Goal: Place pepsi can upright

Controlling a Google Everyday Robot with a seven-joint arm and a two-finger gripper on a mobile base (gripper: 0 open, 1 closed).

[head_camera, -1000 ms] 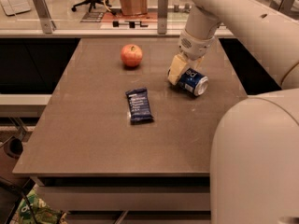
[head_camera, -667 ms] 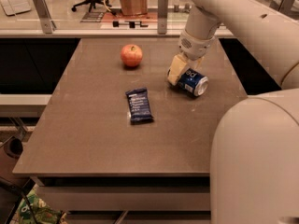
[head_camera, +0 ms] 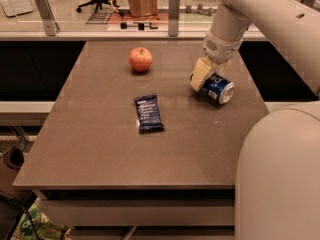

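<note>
The pepsi can (head_camera: 218, 88) is blue with white lettering and lies on its side at the right of the brown table (head_camera: 100, 154), its silver end facing front right. My gripper (head_camera: 206, 82) comes down from the upper right and is shut on the can's far-left end. One cream finger (head_camera: 198, 76) shows against the can's left side. The other finger is hidden behind the can.
A red apple (head_camera: 140, 59) sits at the back middle of the table. A flat dark-blue snack packet (head_camera: 148, 113) lies at the centre. The table's right edge is close to the can. My white arm and body fill the right side. A glass partition stands behind the table.
My gripper and the pepsi can have shifted a little to the right together. The apple and the snack packet have not moved.
</note>
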